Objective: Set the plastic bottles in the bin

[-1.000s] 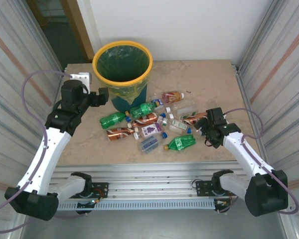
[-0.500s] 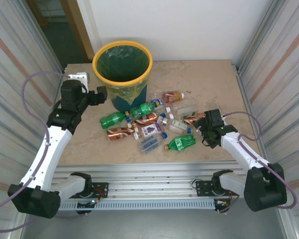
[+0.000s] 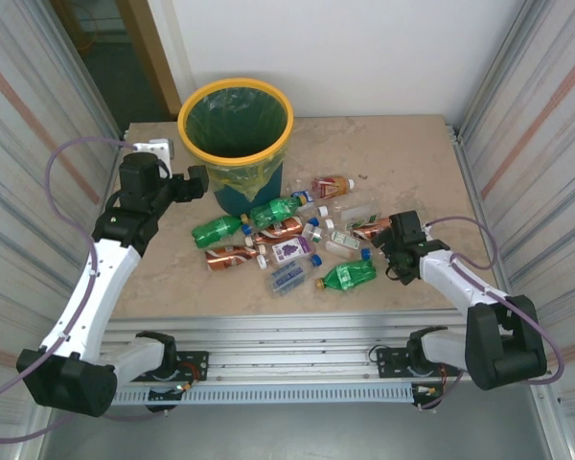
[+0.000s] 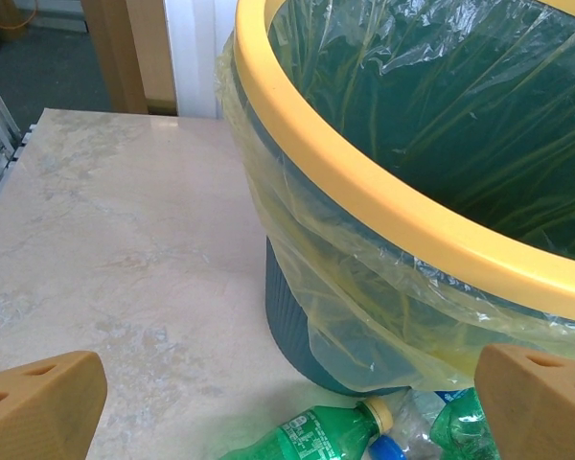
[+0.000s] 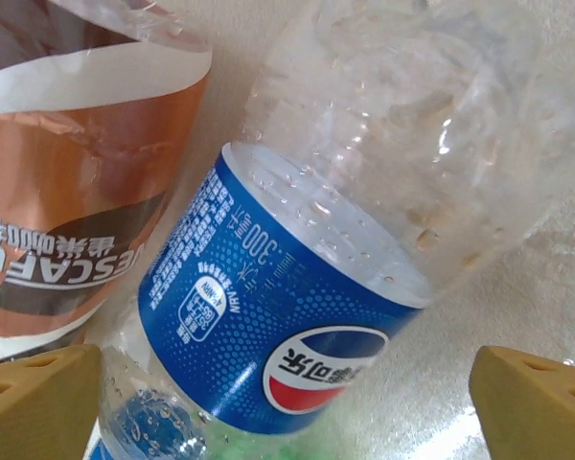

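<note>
Top external view: whole table [image 3: 412, 153] seen from above. Round bin [image 3: 184, 129] at the far side, with a thick yellow rim and a green bag [image 3: 235, 120] inside. Plastic bottles [image 3: 286, 235] lying flat in a heap just in front of the bin and off to its right: green, clear and brown-orange ones, all squashed, with blue, white or yellow caps. Left gripper [image 3: 199, 182] up in the air just left of the bin, pointing at its side. Right gripper [image 3: 383, 240] low down at the right end of the heap, right by a brown-orange bottle [image 3: 369, 228].

Left wrist view: close look at the bin [image 4: 364, 192], with a see-through yellow-green bag [image 4: 297, 259] hanging over a dark teal side. Left gripper [image 4: 287, 398] open wide and holding nothing, tan fingers [image 4: 38, 402] far apart at the bottom corners. Green bottle [image 4: 316, 436] with a pale cap lying on the table at the foot of the bin.

Right wrist view: very close look at two bottles. Clear bottle [image 5: 297, 335], dented, with a blue label and a round red, white and blue mark, lying between the tan fingers [image 5: 38, 398]. Right gripper [image 5: 287, 402] open wide around it, not squeezing; hard to tell about touching. Brown-orange bottle [image 5: 67, 211] with a brown and white label, pressed against the clear one.
</note>
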Robot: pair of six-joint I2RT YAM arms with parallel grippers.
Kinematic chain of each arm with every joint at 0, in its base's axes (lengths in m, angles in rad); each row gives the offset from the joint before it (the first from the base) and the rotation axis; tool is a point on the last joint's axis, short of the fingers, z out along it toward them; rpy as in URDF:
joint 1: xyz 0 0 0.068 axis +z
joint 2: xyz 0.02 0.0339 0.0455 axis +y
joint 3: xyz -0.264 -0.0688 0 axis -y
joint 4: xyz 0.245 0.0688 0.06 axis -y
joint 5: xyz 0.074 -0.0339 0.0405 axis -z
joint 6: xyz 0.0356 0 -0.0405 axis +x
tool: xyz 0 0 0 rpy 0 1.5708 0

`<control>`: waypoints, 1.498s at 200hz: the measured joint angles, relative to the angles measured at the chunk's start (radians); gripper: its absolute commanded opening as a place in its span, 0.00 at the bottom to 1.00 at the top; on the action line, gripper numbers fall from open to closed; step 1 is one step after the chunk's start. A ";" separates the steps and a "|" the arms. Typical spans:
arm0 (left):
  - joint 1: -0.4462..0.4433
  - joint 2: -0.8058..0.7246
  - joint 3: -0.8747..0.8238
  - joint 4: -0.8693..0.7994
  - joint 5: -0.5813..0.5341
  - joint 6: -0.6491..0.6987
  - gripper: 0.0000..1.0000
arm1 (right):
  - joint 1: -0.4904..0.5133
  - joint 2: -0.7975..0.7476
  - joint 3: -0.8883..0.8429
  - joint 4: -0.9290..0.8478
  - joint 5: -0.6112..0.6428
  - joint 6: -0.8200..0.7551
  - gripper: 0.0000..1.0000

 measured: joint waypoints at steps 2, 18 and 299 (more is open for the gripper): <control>0.000 0.000 -0.001 0.000 0.001 0.000 0.99 | -0.001 0.000 0.000 0.002 0.000 0.000 0.90; 0.000 0.006 -0.003 0.002 0.002 -0.003 0.99 | -0.015 0.001 -0.004 0.008 0.003 -0.005 0.86; 0.020 -0.001 -0.046 0.032 -0.006 -0.029 0.99 | -0.158 0.033 -0.018 0.062 0.038 -0.108 0.30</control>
